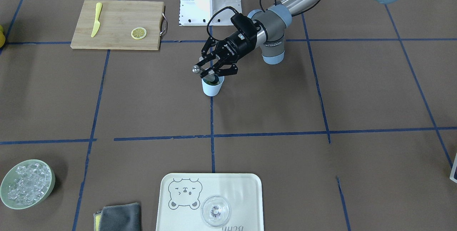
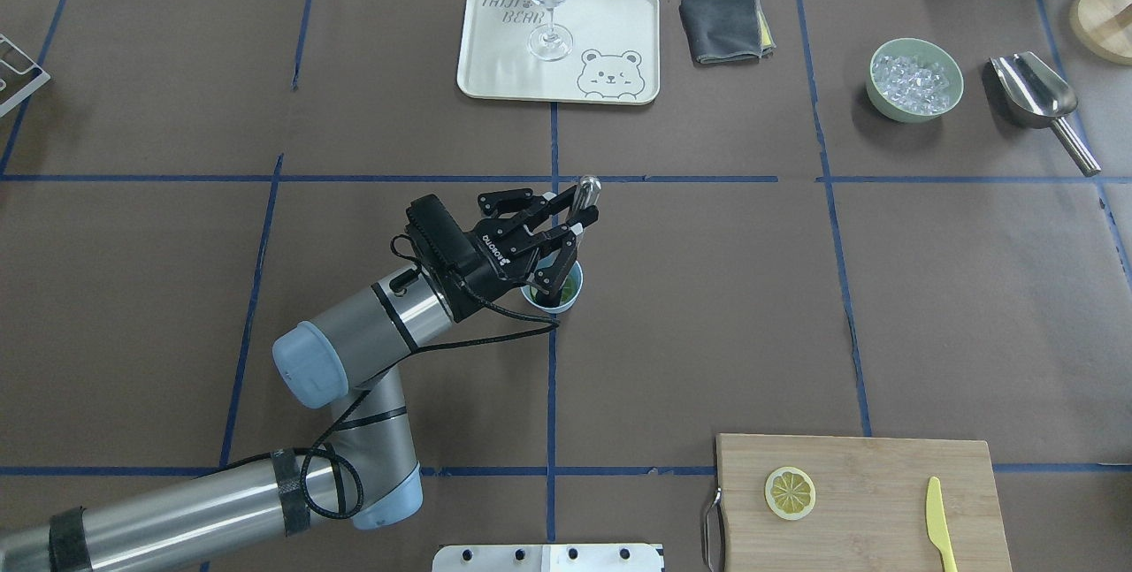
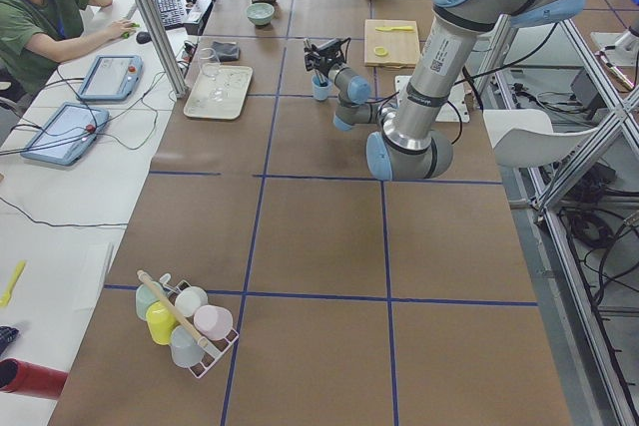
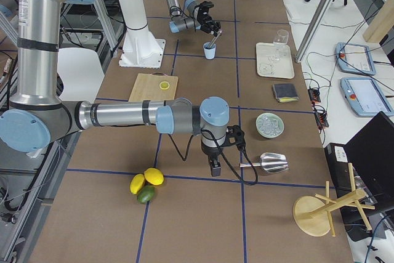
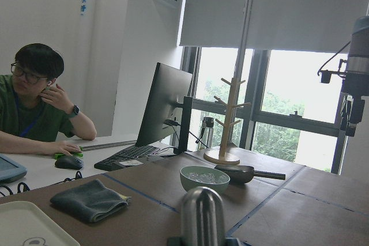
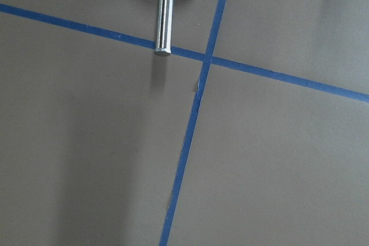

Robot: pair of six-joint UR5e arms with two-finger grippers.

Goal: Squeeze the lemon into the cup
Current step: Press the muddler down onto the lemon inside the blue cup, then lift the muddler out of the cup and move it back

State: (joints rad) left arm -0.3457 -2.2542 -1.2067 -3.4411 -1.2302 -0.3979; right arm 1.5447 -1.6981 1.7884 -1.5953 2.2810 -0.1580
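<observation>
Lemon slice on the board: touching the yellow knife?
Apart. The overhead exterior view shows bare cutting board between the lemon slice and the knife.

The cup (image 1: 212, 87) is seen light blue, green inside; the lemon (image 1: 139, 33) yellow, pale-segmented; the table (image 1: 357, 88) brown, gridded in blue tape; the left gripper (image 1: 208, 71) black, its rod (image 1: 196, 69) silver.

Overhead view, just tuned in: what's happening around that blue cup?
The left end effector grips a metal rod whose lower end sits in the light-blue cup, which holds something green. No lemon is at the cup yet. One lemon slice lies on the cutting board near the yellow knife. The right end effector hangs far off by the metal scoop.
</observation>
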